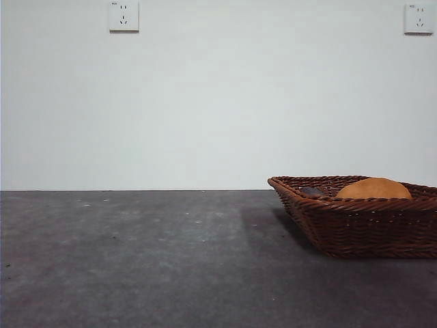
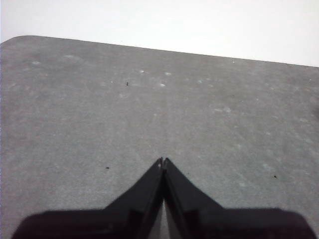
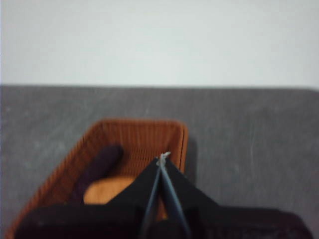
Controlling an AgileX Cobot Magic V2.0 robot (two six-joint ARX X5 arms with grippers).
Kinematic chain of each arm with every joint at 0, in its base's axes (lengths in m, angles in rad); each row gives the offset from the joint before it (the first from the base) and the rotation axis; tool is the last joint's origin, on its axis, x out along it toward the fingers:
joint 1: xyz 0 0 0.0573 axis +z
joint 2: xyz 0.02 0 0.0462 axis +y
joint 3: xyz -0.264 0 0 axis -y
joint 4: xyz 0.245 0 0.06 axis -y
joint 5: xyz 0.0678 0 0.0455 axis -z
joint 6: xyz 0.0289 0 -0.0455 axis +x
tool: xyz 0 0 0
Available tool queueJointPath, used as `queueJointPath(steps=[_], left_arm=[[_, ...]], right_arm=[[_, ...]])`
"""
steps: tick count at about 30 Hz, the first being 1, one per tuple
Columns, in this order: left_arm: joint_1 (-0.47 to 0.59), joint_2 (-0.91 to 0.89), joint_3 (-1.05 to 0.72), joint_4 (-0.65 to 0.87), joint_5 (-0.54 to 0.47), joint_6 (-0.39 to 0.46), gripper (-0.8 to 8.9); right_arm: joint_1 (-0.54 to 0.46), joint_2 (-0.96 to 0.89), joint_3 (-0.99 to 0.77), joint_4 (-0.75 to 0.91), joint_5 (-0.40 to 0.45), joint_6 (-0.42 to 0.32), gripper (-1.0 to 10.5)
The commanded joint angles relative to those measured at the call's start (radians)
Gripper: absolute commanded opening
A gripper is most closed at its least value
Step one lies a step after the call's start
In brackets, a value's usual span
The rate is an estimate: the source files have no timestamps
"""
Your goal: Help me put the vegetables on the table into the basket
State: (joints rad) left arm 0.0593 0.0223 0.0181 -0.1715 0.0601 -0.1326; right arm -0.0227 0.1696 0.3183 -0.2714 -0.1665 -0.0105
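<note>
Both pairs of black jaws are pressed together, holding nothing: our left gripper [image 2: 163, 160] hangs over bare table, our right gripper [image 3: 163, 156] hangs above the basket.

Largest first. We note the wide dark grey mottled matte table [image 1: 136, 260], with no vegetable lying on it anywhere in the front view, nor in the stretch the left wrist view covers.

Next, the shallow rectangular dark brown woven wicker basket [image 1: 362, 229] at the right of the front view, cut off by the picture's edge. In the right wrist view its orange-brown weave [image 3: 144, 137] sits just beyond the closed jaw tips.

Inside it, the brown-orange oval potato [image 1: 374, 188] rises above the rim; in the right wrist view it [image 3: 104, 191] is half hidden by our own jaws. Beside it lies the dark purple eggplant [image 3: 99, 164], only a dark sliver [image 1: 313, 193] in the front view; its green cap we cannot make out.

No yellow bumpy vegetable is visible anywhere. It may be hidden in the basket under the right gripper or off past the frame edge; we cannot tell.

Judgement: the loading looks done or nearly so, left arm idle, right arm moving. Next move calls for finding the yellow piece; if it is already in, simply drawing the right arm clear.
</note>
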Motion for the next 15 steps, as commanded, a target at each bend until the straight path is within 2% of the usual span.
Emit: queueJointPath(steps=[1,9,15], left_arm=[[-0.001,0.0,-0.011,0.008,-0.001,-0.005,-0.04],[-0.001,0.0,-0.011,0.007,-0.001,-0.005,-0.04],[-0.001,0.006,-0.011,0.008,-0.001,-0.005,-0.04]], right_arm=[[0.015,-0.057,-0.101,0.019,0.003,0.018,0.0],[0.031,-0.162,-0.273,0.021,0.002,0.037,0.0],[0.035,-0.162,-0.283,0.04,0.009,0.034,0.0]])
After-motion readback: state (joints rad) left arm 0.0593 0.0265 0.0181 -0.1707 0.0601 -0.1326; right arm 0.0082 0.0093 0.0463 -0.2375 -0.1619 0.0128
